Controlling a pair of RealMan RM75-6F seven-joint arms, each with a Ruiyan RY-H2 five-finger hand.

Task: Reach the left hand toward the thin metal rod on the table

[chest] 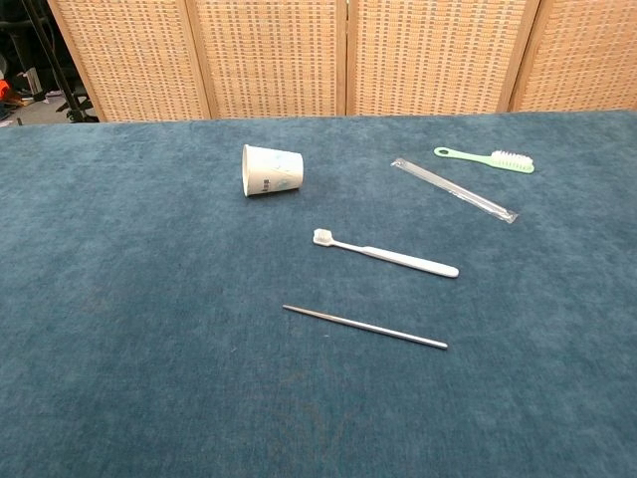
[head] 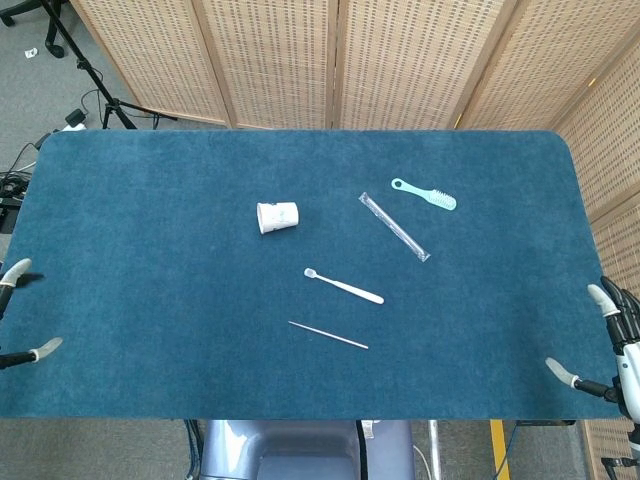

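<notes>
Fingers [head: 20, 270] of my left hand [head: 25, 310] are spread, holding nothing, at the bench [head: 150, 300] edge. Thin metal rod [head: 328, 335] lies flat mid-bench, well apart; likely light, stiff, slippery — I'd pinch its middle.

We are looking at a teal-blue felt table [head: 150, 250] carrying a silvery thin metal rod [chest: 364, 327] and a white toothbrush [chest: 388, 254]. At two o'clock a mint-green brush [chest: 485, 157] is lying, and behind, tan woven-lattice screens [head: 400, 60] are standing.
</notes>
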